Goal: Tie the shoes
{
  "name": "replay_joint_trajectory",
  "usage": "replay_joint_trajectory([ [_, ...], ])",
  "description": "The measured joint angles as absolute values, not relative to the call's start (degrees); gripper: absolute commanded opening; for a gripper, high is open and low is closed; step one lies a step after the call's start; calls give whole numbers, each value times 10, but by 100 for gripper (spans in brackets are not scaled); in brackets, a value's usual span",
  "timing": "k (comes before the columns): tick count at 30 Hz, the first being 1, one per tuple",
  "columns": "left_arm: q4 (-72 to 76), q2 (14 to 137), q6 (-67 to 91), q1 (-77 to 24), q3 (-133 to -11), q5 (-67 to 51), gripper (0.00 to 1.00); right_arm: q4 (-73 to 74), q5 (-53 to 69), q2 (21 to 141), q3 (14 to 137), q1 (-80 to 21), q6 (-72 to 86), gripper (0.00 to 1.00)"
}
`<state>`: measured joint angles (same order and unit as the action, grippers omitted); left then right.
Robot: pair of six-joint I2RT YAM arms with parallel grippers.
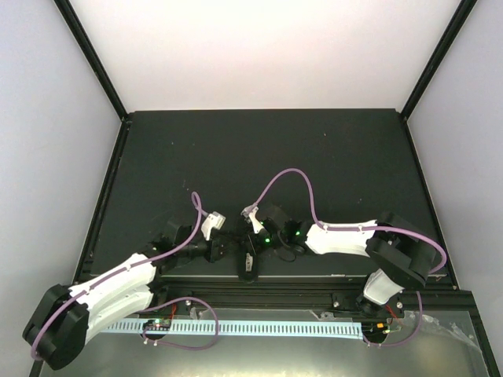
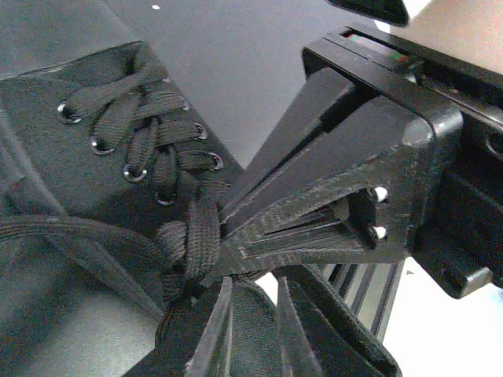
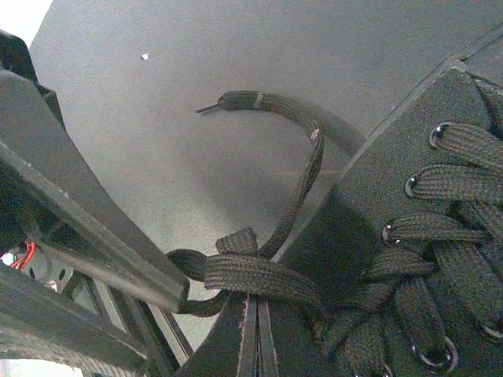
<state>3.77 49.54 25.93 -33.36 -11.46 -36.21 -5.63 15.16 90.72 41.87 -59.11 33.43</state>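
Observation:
The black shoe (image 1: 248,267) lies at the table's near edge between both grippers. In the left wrist view its laced eyelets (image 2: 149,149) run up to the left. My right gripper (image 3: 253,305) is shut on a flat loop of the black lace (image 3: 263,275) beside the eyelets; it also shows in the left wrist view (image 2: 216,255), pinching the lace (image 2: 196,236). A free lace end (image 3: 259,100) arcs up over the table. My left gripper (image 2: 255,302) is open close beside the knot area; one of its fingers (image 3: 118,243) sits against a lace loop (image 3: 182,263).
A black metal rail (image 1: 314,287) runs along the table's near edge just under the shoe. A pale slotted strip (image 1: 259,326) lies below it. Purple cables (image 1: 299,177) arch over both arms. The dark table (image 1: 259,157) stretches back to white walls.

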Motion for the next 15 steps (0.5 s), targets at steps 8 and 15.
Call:
replay_joint_trajectory([
  [8, -9, 429, 260, -313, -125, -298, 40, -60, 148, 907, 415, -591, 335, 2],
  [15, -8, 461, 268, -283, -127, -272, 37, -61, 146, 906, 415, -591, 335, 2],
])
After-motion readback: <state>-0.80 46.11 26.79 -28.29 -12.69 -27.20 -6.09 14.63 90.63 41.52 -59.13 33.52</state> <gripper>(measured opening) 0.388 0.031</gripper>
